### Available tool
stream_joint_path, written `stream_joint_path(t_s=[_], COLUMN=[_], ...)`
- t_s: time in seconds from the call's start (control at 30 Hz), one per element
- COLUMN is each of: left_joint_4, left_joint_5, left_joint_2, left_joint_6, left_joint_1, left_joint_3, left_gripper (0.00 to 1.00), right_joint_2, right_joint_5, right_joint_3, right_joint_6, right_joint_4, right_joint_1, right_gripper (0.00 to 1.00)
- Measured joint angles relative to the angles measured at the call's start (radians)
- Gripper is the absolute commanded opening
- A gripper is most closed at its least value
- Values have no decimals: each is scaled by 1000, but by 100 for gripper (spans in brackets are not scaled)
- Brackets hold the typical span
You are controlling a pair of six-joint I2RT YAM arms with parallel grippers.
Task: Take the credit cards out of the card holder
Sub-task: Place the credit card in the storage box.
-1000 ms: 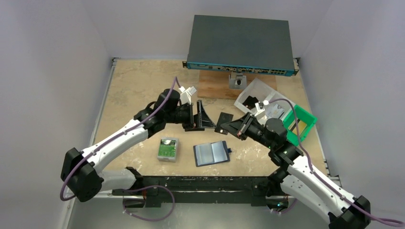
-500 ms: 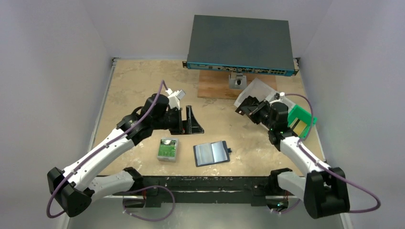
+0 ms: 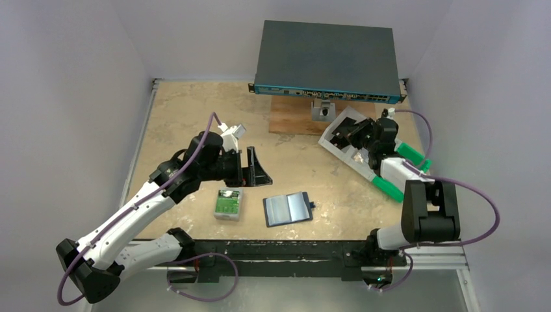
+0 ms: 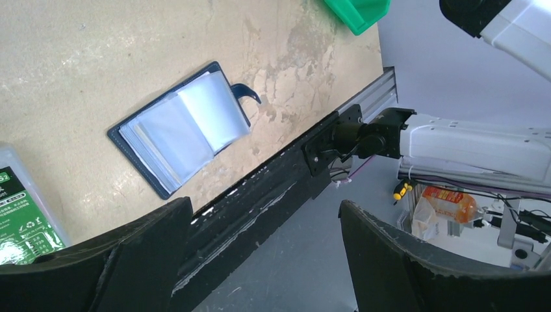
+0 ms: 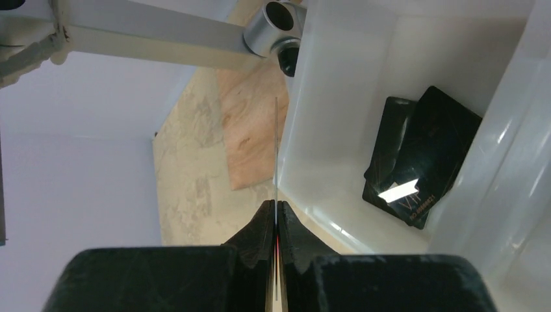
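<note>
So the right gripper (image 5: 276, 218) is pinched tight on one thin card (image 5: 276, 149), seen edge-on, and it's up over the white bin (image 5: 338, 78), which is well off to the far right of the card holder (image 3: 288, 208). Two dark cards (image 5: 425, 153) are lying overlapped in that bin. The left gripper (image 4: 265, 205) has its jaws spread wide with nothing in them, hanging just past the holder's far-left corner. The holder lies flat and open on the table (image 3: 188, 110), clear sleeves showing. A clear case (image 3: 229, 202) with a green label sits just left of it.
</note>
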Motion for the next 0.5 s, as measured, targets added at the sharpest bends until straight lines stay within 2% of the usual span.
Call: stream_joint_path(t_s=[0.07,0.17,0.37,0.5], left_joint_4=[-5,-10,-10,-10], left_joint_5=[-1,-1,-1,-1], left_joint_2=[0,0,1,4], left_joint_6=[0,0,2,4], left_joint_1=[0,0,0,0], left_joint_3=[0,0,0,0], left_gripper=[85,85,86,86], right_joint_2=[28,58,87,81], right_joint_5=[0,6,9,4], right_joint_3=[24,42,58,72], right_joint_6=[-13,-25,-48,-65], right_joint_4=[-3,-14,-36,-55], right_joint_1=[-7,-20,-31,-31], right_gripper=[2,10,45,55])
